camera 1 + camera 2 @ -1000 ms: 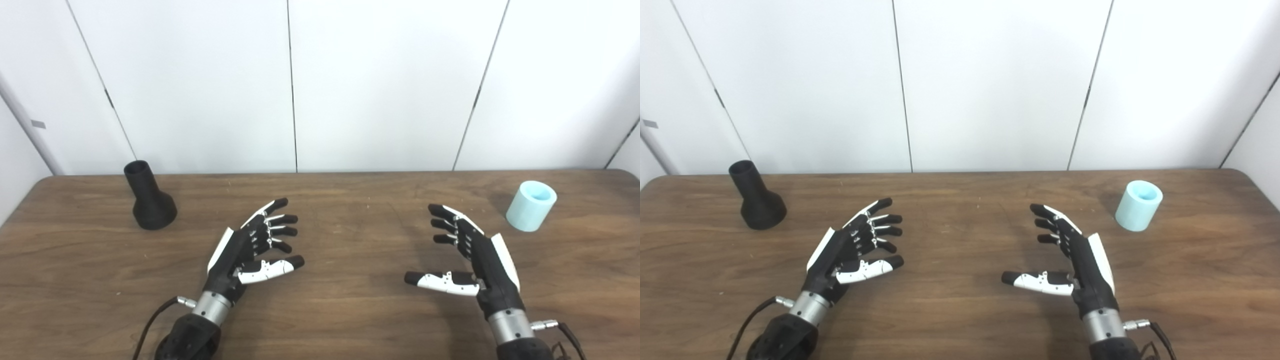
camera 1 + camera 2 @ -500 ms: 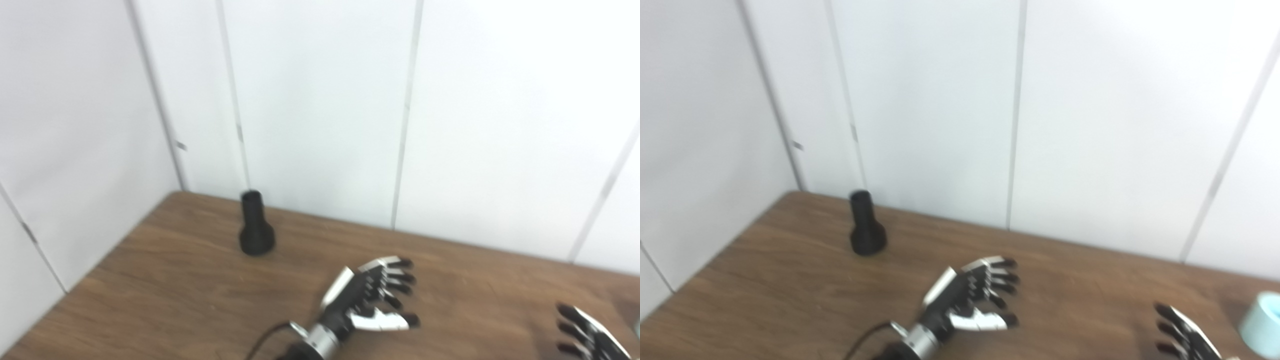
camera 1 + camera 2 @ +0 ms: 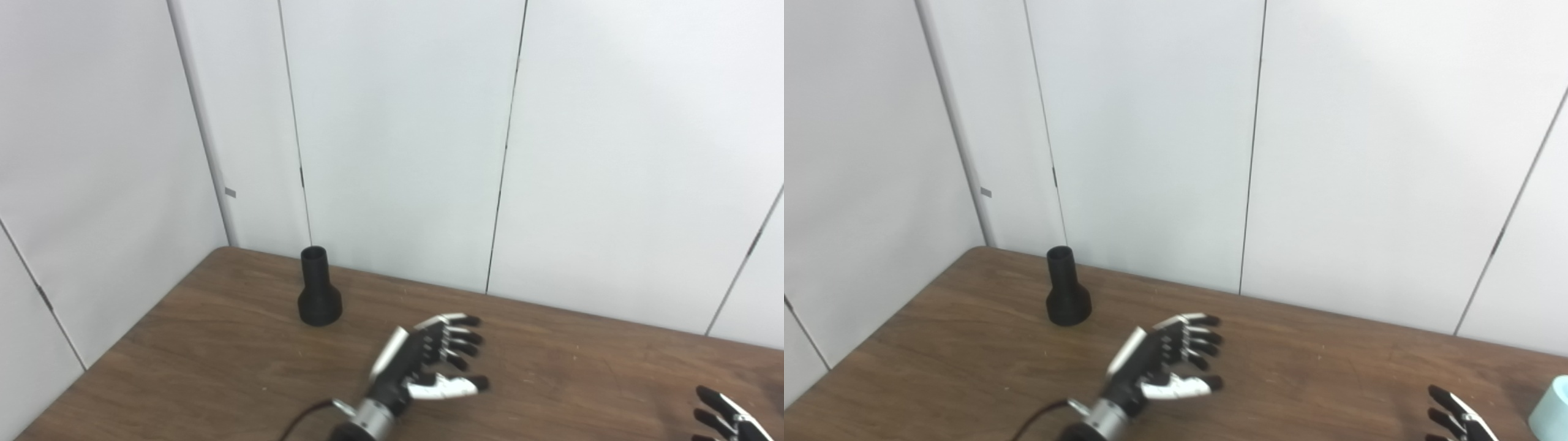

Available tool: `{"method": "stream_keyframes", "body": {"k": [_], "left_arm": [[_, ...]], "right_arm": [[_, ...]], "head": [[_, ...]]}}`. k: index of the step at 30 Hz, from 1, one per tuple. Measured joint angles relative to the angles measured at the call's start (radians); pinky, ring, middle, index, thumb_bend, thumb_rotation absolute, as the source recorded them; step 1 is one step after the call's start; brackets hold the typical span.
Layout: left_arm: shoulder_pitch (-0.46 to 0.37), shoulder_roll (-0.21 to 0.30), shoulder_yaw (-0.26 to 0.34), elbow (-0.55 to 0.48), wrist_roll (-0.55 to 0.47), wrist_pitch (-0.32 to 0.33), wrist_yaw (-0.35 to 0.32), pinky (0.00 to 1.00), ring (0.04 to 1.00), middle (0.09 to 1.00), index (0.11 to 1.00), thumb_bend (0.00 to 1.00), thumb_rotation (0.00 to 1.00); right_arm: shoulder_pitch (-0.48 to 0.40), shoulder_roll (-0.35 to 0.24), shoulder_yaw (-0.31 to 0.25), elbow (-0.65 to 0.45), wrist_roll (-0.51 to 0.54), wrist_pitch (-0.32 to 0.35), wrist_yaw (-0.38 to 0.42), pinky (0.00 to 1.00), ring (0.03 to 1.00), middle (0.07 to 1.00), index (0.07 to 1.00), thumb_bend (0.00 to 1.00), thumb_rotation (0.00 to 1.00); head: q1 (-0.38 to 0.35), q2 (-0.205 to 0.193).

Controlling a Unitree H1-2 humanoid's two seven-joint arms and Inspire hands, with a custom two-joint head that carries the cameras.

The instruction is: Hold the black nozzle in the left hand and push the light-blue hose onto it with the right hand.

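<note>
Both hands empty before the grasp; nozzle and hose well apart on the worktop (image 3: 202,361).

The black nozzle (image 3: 318,295) stands upright near the back-left corner, wide base down; the left hand (image 3: 429,361) hovers to its right, fingers spread and holding nothing. The right hand (image 3: 1461,419), mostly cut off at the frame edge, shows parted fingers, near the light-blue hose (image 3: 1551,409). Risk: a sideways approach could tip the tall nozzle over.
</note>
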Motion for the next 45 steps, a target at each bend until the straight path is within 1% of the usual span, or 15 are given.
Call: {"method": "stream_keyframes", "body": {"k": [4,8,10,12,15,17,18,21,23,27,31,34,38,40,45], "left_arm": [[-0.013,0.073,0.018,-0.046,0.031,0.031,-0.003,0.54,0.641,0.663,0.679,0.73,0.06],[-0.047,0.174,0.033,-0.095,0.079,0.098,-0.016,0.53,0.671,0.685,0.690,0.73,0.04],[-0.061,0.221,0.043,-0.136,0.131,0.132,-0.014,0.60,0.762,0.755,0.725,0.73,0.05],[-0.080,0.258,0.064,-0.167,0.185,0.153,0.002,0.65,0.802,0.797,0.754,0.74,0.07],[-0.106,0.278,0.098,-0.167,0.240,0.168,0.054,0.72,0.831,0.823,0.783,0.76,0.13],[-0.120,0.283,0.109,-0.135,0.269,0.152,0.090,0.78,0.862,0.830,0.795,0.77,0.17],[-0.134,0.286,0.115,-0.095,0.281,0.130,0.117,0.80,0.871,0.830,0.799,0.77,0.18],[-0.163,0.318,0.124,-0.004,0.325,0.117,0.158,0.94,0.888,0.829,0.802,0.77,0.16],[-0.182,0.354,0.127,0.016,0.357,0.120,0.173,0.95,0.891,0.831,0.806,0.77,0.15],[-0.236,0.398,0.132,0.006,0.419,0.169,0.189,0.90,0.916,0.859,0.839,0.81,0.17],[-0.254,0.421,0.127,0.007,0.497,0.250,0.205,0.98,0.985,0.947,0.911,0.90,0.25],[-0.249,0.423,0.096,0.011,0.567,0.373,0.189,1.00,0.999,0.993,0.985,0.99,0.31],[-0.238,0.424,0.054,0.011,0.621,0.521,0.128,1.00,1.000,1.000,1.000,1.00,0.32],[-0.233,0.424,0.054,0.013,0.614,0.561,0.100,1.00,1.000,1.000,1.000,1.00,0.33],[-0.224,0.424,0.062,0.029,0.572,0.577,0.027,1.00,1.000,1.000,1.000,1.00,0.37]], "right_arm": [[-0.005,0.000,-0.002,0.004,0.004,0.000,0.000,0.71,0.840,0.900,0.847,0.64,0.00],[-0.013,0.000,-0.008,0.007,0.007,-0.001,0.000,0.67,0.823,0.898,0.846,0.64,0.00],[-0.014,0.000,-0.010,0.012,0.007,-0.006,-0.002,0.65,0.816,0.894,0.836,0.62,0.00],[-0.015,-0.001,-0.014,0.024,0.006,-0.010,-0.005,0.64,0.814,0.891,0.831,0.61,0.00],[-0.015,-0.001,-0.016,0.039,0.002,-0.011,-0.007,0.64,0.814,0.888,0.825,0.60,0.00],[-0.015,-0.001,-0.018,0.039,0.001,-0.014,-0.009,0.62,0.796,0.880,0.816,0.59,0.00],[-0.016,-0.001,-0.019,0.039,0.002,-0.017,-0.010,0.61,0.787,0.876,0.811,0.59,0.00],[-0.019,-0.001,-0.023,0.039,0.006,-0.030,-0.011,0.57,0.763,0.861,0.800,0.57,0.00],[-0.019,-0.001,-0.029,0.039,0.008,-0.034,-0.014,0.56,0.755,0.854,0.796,0.57,0.00],[-0.019,-0.001,-0.031,0.039,0.007,-0.034,-0.016,0.55,0.749,0.850,0.791,0.56,0.00],[-0.019,-0.002,-0.031,0.039,0.005,-0.034,-0.016,0.53,0.747,0.851,0.791,0.56,0.00],[-0.019,-0.002,-0.031,0.039,0.006,-0.035,-0.016,0.52,0.747,0.851,0.792,0.55,0.00],[-0.020,-0.002,-0.031,0.039,0.006,-0.035,-0.016,0.52,0.747,0.852,0.792,0.55,0.00],[-0.019,-0.002,-0.031,0.039,0.006,-0.035,-0.016,0.53,0.748,0.852,0.793,0.55,0.00],[-0.019,-0.003,-0.031,0.037,0.006,-0.035,-0.015,0.53,0.747,0.852,0.792,0.56,0.00]], "head": [[0.002,0.003],[0.005,0.012],[0.011,0.012],[0.014,0.014],[0.017,0.015],[0.020,0.014],[0.021,0.014],[0.023,0.015],[0.025,0.017],[0.026,0.018],[0.031,0.022],[0.029,0.023],[0.026,0.025],[0.025,0.029],[0.021,0.026]]}}
